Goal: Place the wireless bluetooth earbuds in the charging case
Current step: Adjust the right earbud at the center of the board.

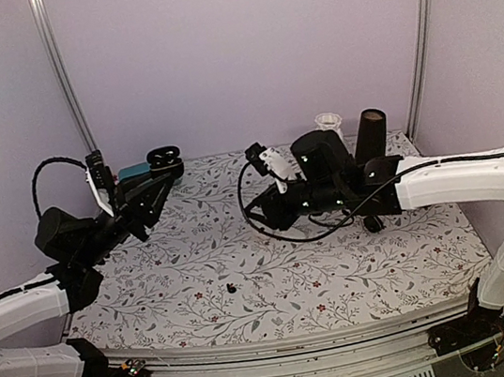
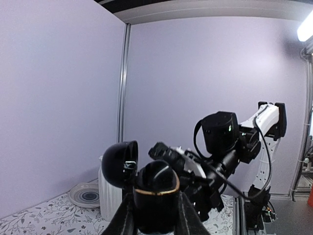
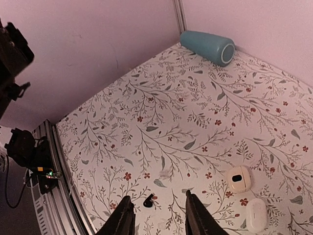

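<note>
Floral counter (image 3: pixel 195 122): right hand (image 3: pixel 157 205), spread, should straddle the bottom-centre earbud (image 3: pixel 148 201) squarely; left hand (image 2: pixel 155 210) pinches the open charging case (image 2: pixel 156 186).

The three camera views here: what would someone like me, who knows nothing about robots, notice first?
First, the black charging case, its lid flipped open, held up off the table in the left gripper. Then the right gripper, open well above the flowered table, with one tiny black earbud lying on it, seen between the gripper's fingers.
</note>
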Robot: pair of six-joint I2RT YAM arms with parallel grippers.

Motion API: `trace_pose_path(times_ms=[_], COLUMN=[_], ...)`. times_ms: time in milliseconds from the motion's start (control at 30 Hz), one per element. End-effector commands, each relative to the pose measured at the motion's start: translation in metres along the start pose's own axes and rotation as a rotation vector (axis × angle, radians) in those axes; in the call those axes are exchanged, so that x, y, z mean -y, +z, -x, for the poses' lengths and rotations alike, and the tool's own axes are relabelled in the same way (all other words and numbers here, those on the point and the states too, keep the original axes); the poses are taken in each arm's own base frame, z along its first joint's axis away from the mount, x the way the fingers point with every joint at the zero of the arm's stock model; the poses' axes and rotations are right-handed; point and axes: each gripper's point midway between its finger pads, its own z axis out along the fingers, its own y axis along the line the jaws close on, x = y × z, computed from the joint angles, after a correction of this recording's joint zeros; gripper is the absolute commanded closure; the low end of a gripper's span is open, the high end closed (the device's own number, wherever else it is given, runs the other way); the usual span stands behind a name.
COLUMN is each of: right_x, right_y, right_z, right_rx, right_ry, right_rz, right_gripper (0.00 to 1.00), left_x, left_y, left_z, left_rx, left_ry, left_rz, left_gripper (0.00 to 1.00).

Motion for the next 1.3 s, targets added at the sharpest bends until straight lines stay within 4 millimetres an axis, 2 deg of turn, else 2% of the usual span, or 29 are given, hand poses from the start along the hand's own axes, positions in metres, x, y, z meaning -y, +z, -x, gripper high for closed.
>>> trace_pose_path(times_ms=[0,200,333,433,700,1100,1167,1200,1267], right_x=[-0.007,-0.022,-0.021,-0.019,-0.019,-0.017,-0.017,-0.012,-0.010], right_y=[0.036,0.074,0.095,0.109,0.130,0.152,0.152,0.155,0.155], right_z=[-0.061,-0.114,-0.147,-0.164,-0.191,-0.205,-0.202,-0.215,-0.220], right_rx=[-0.185,-0.359,-0.464,-0.504,-0.574,-0.619,-0.619,-0.644,-0.654], right_ry=[0.009,0.113,0.214,0.235,0.179,0.043,0.020,0.007,-0.012], right_rz=[0.040,0.055,0.029,-0.007,-0.087,-0.203,-0.221,-0.240,-0.256], right_gripper=[0.64,0.66,0.66,0.66,0.62,0.60,0.61,0.61,0.62], left_x=[-0.018,-0.024,-0.026,-0.026,-0.028,-0.030,-0.030,-0.030,-0.030], left_y=[-0.013,-0.019,-0.019,-0.019,-0.019,-0.018,-0.018,-0.018,-0.018], left_z=[0.004,0.007,0.007,0.007,0.007,0.007,0.008,0.008,0.008], left_rx=[0.026,0.032,0.034,0.033,0.036,0.036,0.037,0.038,0.037], left_ry=[-0.008,-0.006,-0.012,-0.014,-0.019,-0.028,-0.028,-0.027,-0.029], left_rz=[0.100,0.138,0.148,0.146,0.151,0.149,0.147,0.148,0.148], left_gripper=[1.00,1.00,1.00,1.00,1.00,1.00,1.00,1.00,1.00])
